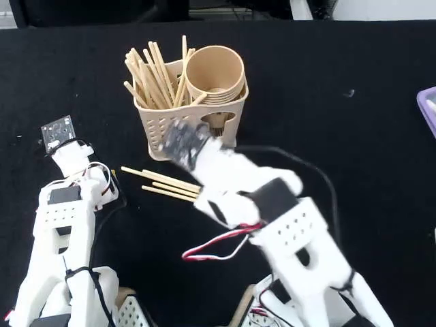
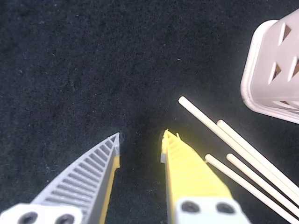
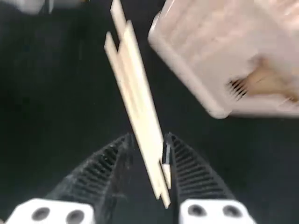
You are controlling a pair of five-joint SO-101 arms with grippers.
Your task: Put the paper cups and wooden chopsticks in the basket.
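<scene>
Wooden chopsticks [image 1: 153,78] stand bunched in the left part of a beige slotted basket [image 1: 160,126]. A stack of paper cups [image 1: 214,71] sits mouth up in its right part. The basket stands on a black worktop [image 1: 340,136], toward the far side.

Four loose chopsticks [image 1: 163,182] lie flat on the worktop just in front of the basket, roughly side by side. One end of the bunch runs under the right arm [image 1: 286,225].

The right claw [image 1: 182,144] is above the worktop, close to the front wall of the basket, and is smeared in the high view. In the right wrist view its two black fingers [image 3: 107,168] are part open. The loose chopsticks [image 3: 140,107] run lengthwise through the gap between them, with the basket [image 3: 201,56] just beyond. I cannot tell whether the fingers touch the sticks.

The left claw [image 2: 140,140] is over bare black worktop, with its grey finger [image 2: 93,172] and yellow finger [image 2: 187,172] parted and nothing between them. The ends of the loose chopsticks [image 2: 243,154] lie just beside the yellow finger, apart from it. A corner of the basket [image 2: 266,79] shows farther off. In the high view the left arm [image 1: 65,218] stands at the near left, well apart from the basket.

A purple container's edge [image 1: 428,109] shows at the far right of the worktop. A red and white wire [image 1: 218,248] loops beside the right arm.
</scene>
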